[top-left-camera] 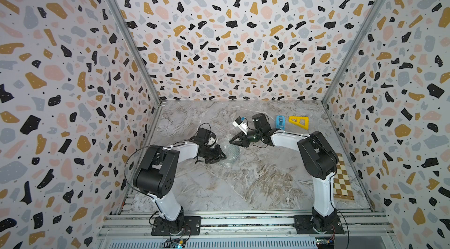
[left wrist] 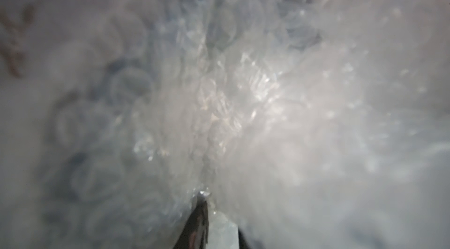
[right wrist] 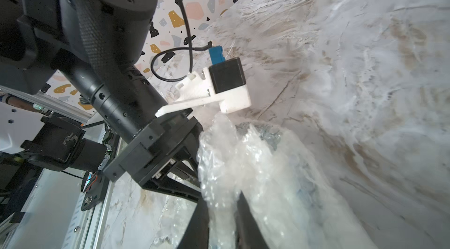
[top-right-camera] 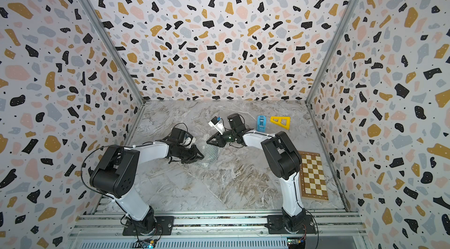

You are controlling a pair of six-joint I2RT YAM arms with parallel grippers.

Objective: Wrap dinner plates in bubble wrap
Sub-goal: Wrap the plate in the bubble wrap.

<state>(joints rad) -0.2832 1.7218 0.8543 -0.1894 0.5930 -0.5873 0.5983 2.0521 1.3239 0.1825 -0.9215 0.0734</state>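
Both claws meet near the middle of the table (top-left-camera: 255, 182), tips pointed at each other, with the bubble wrap (top-left-camera: 231, 154) bunched between them.

Left claw (top-left-camera: 223, 156): low, just above the table and on the near side of the bundle. In its wrist view a fold of wrap (left wrist: 220, 232) sits pinched between the fingers (left wrist: 199, 223). It is closed and gripping the wrap. The rest of that view is wrap right up against the lens and out of focus.

Right claw (top-left-camera: 231, 141): on the far side of the bundle and raised a little higher. In its wrist view a crumpled ridge of wrap (right wrist: 226, 174) rises between the two dark fingers (right wrist: 246, 223), which clamp it from both sides. It too is closed on the wrap.

Orientation: the gathered ridge runs straight from my right claw to my left claw, so its long axis lies roughly far to near along the table's depth. Both top views show this (top-right-camera: 210, 152). The flat edges of the sheet are too faint against the marble to trace.

Plate: only bluish smudges show through the wrap. I cannot tell its outline or which way it faces.

The chessboard (top-left-camera: 343, 179) lies well apart at the right edge of the table.
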